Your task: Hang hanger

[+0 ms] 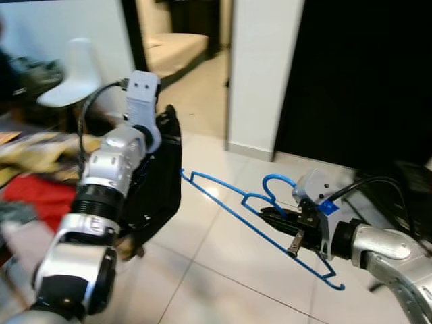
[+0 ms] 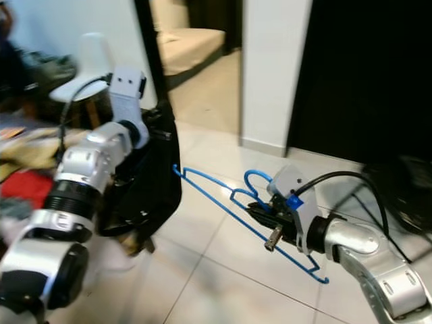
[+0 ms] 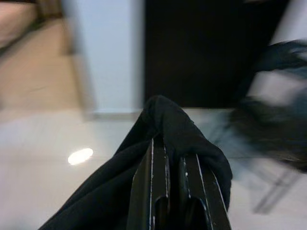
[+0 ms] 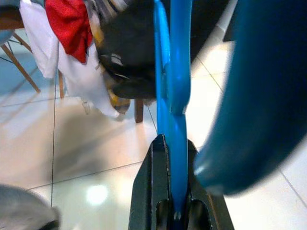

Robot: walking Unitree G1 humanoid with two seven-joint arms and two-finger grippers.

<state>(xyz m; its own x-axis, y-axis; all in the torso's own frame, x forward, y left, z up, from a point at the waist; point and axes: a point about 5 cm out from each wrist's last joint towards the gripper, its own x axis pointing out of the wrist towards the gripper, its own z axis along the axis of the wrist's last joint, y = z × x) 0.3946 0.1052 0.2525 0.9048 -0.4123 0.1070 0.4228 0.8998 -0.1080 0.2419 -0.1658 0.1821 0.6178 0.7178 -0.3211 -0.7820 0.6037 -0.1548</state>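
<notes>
While the right hand (image 1: 287, 226) clamps the blue hanger (image 1: 236, 206), the left hand (image 3: 175, 184) pinches black cloth (image 3: 163, 120).

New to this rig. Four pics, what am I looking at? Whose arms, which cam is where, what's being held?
It is a humanoid robot with two silver arms, each ending in a two-fingered black pincer. The two wide pictures come from its head camera, looking down at a white tiled floor. The other two come from cameras on its wrists.

The left pincer is shut on a black fabric garment, held up in front of the robot. The right pincer grips a thin blue wire hanger just below its hook. Behind the left arm stands a white chair, beside piled clothes.
</notes>
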